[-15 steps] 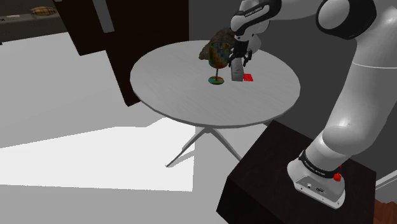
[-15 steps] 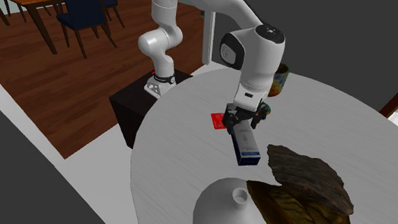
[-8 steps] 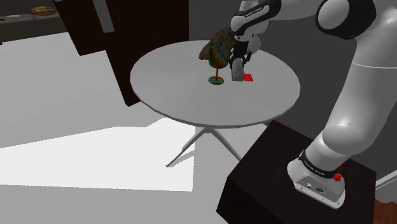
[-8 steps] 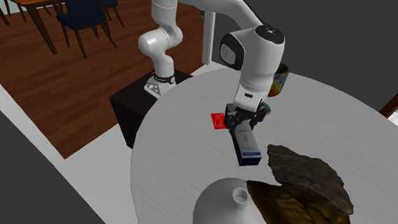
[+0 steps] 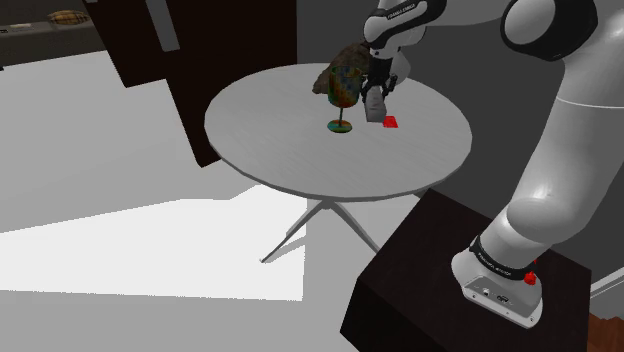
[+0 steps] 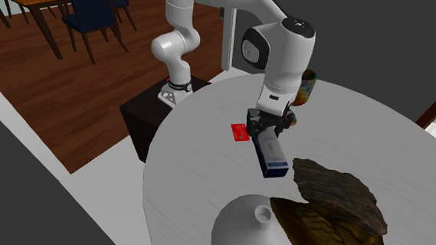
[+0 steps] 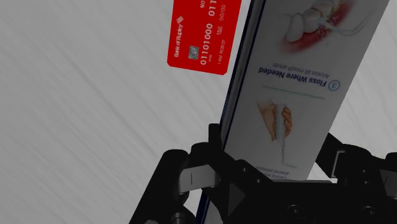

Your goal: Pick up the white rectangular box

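**A:** White box (image 7: pixel 299 83), the one printed with flossing drawings: where is it?

**B:** Clamped in the black gripper (image 7: pixel 273 162), a finger on each side, hanging over the round grey table (image 6: pixel 198 178).

**A:** Clear of the tabletop?

**B:** Can't tell.

**A:** And beyond it?

**B:** A red bank card (image 7: pixel 203 35) lies flat on the table just beside it. Farther off stands a painted goblet (image 5: pixel 340 100).
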Motion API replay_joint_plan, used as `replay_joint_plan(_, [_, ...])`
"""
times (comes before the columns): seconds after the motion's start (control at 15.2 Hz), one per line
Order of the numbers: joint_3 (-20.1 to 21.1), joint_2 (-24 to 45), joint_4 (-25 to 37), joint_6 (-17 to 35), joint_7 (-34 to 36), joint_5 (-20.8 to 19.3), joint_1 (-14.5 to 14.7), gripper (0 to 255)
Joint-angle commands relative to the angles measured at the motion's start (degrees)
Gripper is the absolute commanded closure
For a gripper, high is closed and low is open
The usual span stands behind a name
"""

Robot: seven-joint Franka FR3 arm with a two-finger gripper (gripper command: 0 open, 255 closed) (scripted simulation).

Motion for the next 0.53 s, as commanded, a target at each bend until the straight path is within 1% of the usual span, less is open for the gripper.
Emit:
replay_joint_plan(0.0, [0.0, -0.4, 0.9, -1.3, 0.1, -0.2, 0.0, 255])
replay_joint_plan(0.46, [-0.2, -1.7, 4.7, -6.3, 0.4, -0.6, 0.1, 255])
